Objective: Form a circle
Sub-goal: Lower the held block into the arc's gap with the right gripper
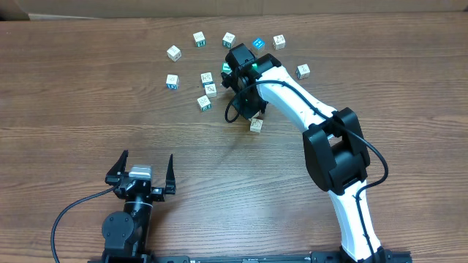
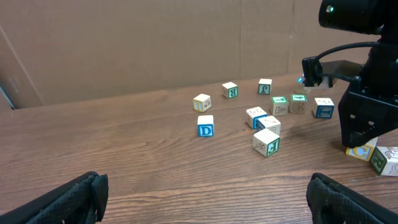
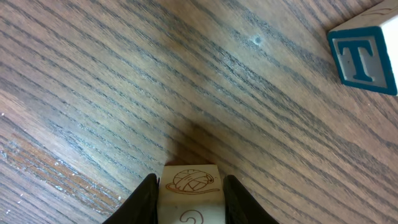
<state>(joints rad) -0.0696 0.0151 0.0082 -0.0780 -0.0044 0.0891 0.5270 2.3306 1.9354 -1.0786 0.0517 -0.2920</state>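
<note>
Within right end effector (image 3: 189, 202), yarn-print letter cube (image 3: 189, 182), clamped both sides

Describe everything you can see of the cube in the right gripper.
The cube is pale and wood-like, with a brown line drawing of a yarn ball on its facing side and a partly cut-off mark below. The right gripper is shut on it, black fingers pressing both sides. Whether it touches the table is unclear.
</note>
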